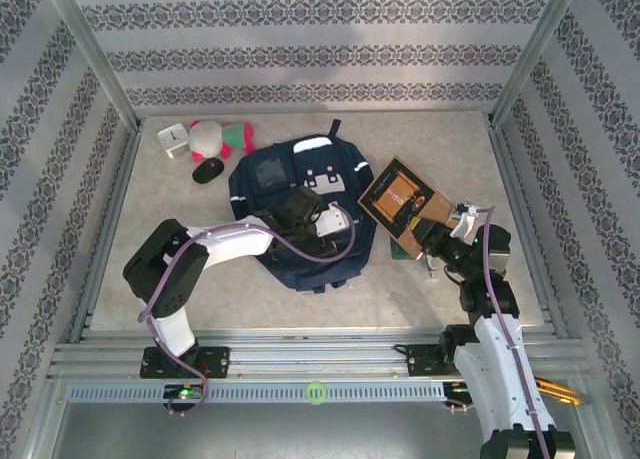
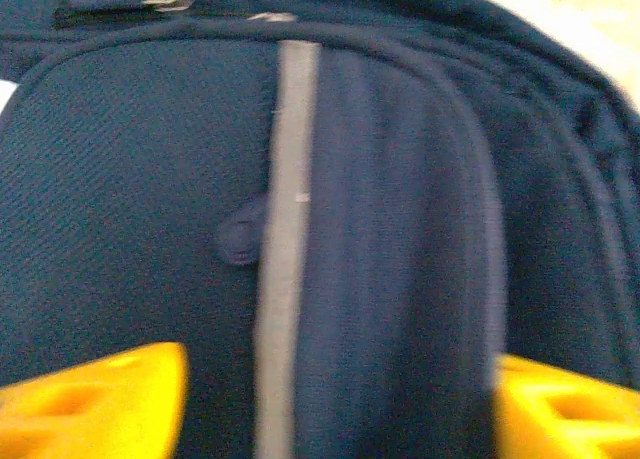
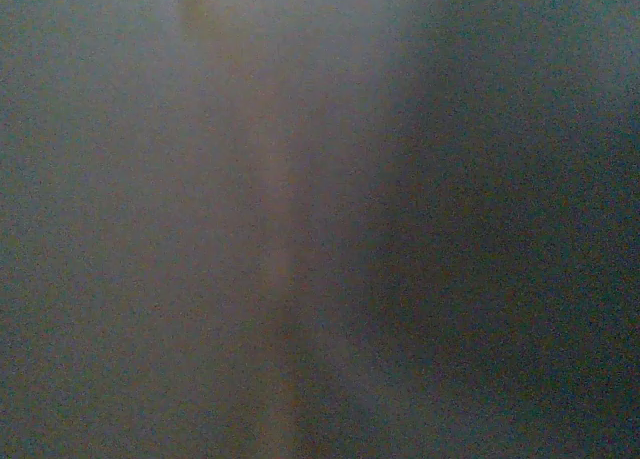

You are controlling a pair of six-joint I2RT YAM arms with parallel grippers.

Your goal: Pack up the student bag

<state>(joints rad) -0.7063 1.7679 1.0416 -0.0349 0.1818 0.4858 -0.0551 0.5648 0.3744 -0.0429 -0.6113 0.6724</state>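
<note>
The navy student bag (image 1: pixel 268 176) lies flat in the middle of the table, grey-white patches facing up. My left gripper (image 1: pixel 306 216) hovers low over the bag's front; in the left wrist view its yellow fingers (image 2: pixel 92 401) stand wide apart, open, over the blue fabric (image 2: pixel 130 179) and a pale reflective stripe (image 2: pixel 286 229), with nothing between them. My right gripper (image 1: pixel 437 237) is just right of the bag, at the near corner of a brown book (image 1: pixel 398 194) that is held tilted off the table. The right wrist view is a dark blur, covered at close range.
A white cube-shaped item (image 1: pixel 172 139), a pink, white and green plush toy (image 1: pixel 222 136) and a black mouse (image 1: pixel 207 170) lie at the back left. Something green (image 1: pixel 404 250) lies under the book. Metal frame rails and patterned walls enclose the table.
</note>
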